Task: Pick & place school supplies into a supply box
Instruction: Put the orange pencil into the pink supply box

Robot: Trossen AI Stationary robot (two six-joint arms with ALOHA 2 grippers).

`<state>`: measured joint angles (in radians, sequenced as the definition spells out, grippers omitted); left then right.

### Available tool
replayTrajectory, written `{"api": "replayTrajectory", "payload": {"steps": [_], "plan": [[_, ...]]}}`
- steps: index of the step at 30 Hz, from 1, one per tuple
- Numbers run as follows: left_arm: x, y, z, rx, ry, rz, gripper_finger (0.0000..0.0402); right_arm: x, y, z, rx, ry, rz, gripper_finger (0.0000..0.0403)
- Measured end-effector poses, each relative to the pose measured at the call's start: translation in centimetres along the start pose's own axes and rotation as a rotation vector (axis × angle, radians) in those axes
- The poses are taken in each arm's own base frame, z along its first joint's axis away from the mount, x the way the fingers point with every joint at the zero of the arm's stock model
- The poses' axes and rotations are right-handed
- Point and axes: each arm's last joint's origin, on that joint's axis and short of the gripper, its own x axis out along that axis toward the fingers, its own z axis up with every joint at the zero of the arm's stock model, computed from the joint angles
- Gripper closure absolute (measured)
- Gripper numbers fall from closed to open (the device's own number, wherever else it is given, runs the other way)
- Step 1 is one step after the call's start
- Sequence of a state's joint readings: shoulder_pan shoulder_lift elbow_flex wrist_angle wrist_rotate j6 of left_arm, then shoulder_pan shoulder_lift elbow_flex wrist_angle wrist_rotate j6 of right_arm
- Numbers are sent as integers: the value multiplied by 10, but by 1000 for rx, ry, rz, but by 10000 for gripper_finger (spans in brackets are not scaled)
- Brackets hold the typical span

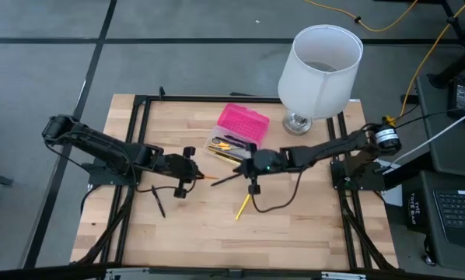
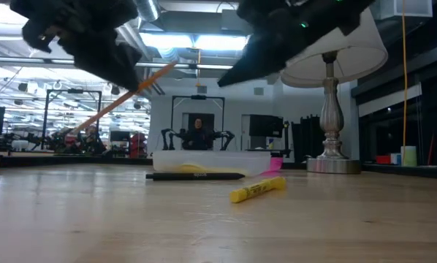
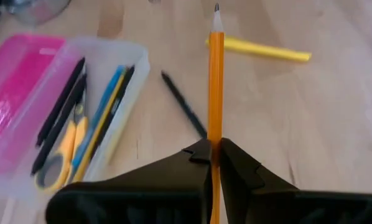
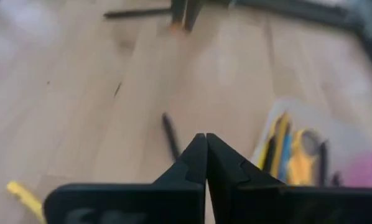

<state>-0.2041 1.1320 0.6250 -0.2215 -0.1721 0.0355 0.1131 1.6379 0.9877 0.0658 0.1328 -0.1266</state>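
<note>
While the left gripper (image 3: 212, 163) pinches an orange pencil (image 3: 216, 87) between closed fingers, holding it clear of the table just left of the supply box (image 1: 236, 134), the main risk is the release. The pencil sticks out well past the jaws with its point leading, so if it reaches the box at a slant, the tip may catch the clear rim or ride over the pens and yellow-handled scissors (image 3: 61, 155) already lying in the clear half, and it could roll out onto the wood.

Crowding is a second hazard. The right gripper (image 4: 206, 158), shut on nothing, hangs beside the box's near edge, close to the left arm's path; both arms converging there could knock each other or shove the light plastic case toward the white lamp (image 1: 319, 74) at the far right.

A black pen (image 1: 226, 180) and a yellow marker (image 1: 243, 206) lie loose on the table near the box, and another dark pen (image 1: 159, 202) sits further left; a low-swinging arm could sweep them away.

Faint print shows on the black pen and the marker in the low view, but it is too small to read.
</note>
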Motion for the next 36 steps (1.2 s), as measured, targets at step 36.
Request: {"api": "replayTrajectory", "payload": {"steps": [36], "plan": [[59, 82, 39, 242, -83, 140, 395, -35, 27, -53, 107, -195, -7, 396]]}}
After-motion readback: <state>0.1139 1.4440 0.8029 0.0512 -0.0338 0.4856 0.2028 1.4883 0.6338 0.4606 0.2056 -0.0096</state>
